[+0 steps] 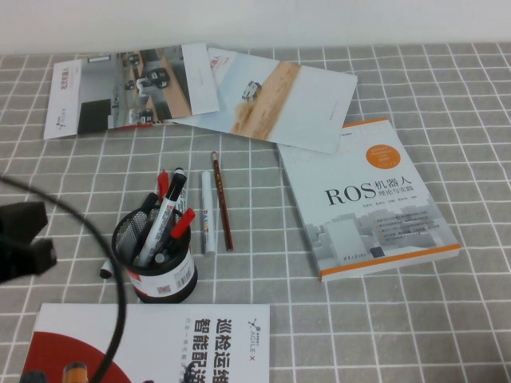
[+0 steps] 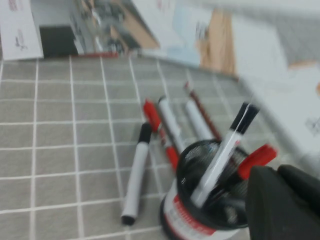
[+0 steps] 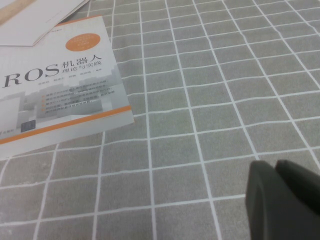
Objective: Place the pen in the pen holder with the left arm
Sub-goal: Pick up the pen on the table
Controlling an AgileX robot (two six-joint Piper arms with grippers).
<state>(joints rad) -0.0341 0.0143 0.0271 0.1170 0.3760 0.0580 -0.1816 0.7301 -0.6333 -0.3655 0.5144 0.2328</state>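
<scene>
High view: the pen [image 1: 164,214] stood tilted in the holder [image 1: 156,259], cap up, among red-capped markers [image 1: 182,223]. The left gripper [image 1: 24,239] hung left of it, closed and empty.

Left wrist view: another marker [image 2: 136,176] lay beside the holder.

Right wrist view: the right gripper [image 3: 282,200] sat closed over bare cloth [image 3: 200,100], near the ROS book [image 3: 55,95].

even soft light, left wrist view blurred
</scene>
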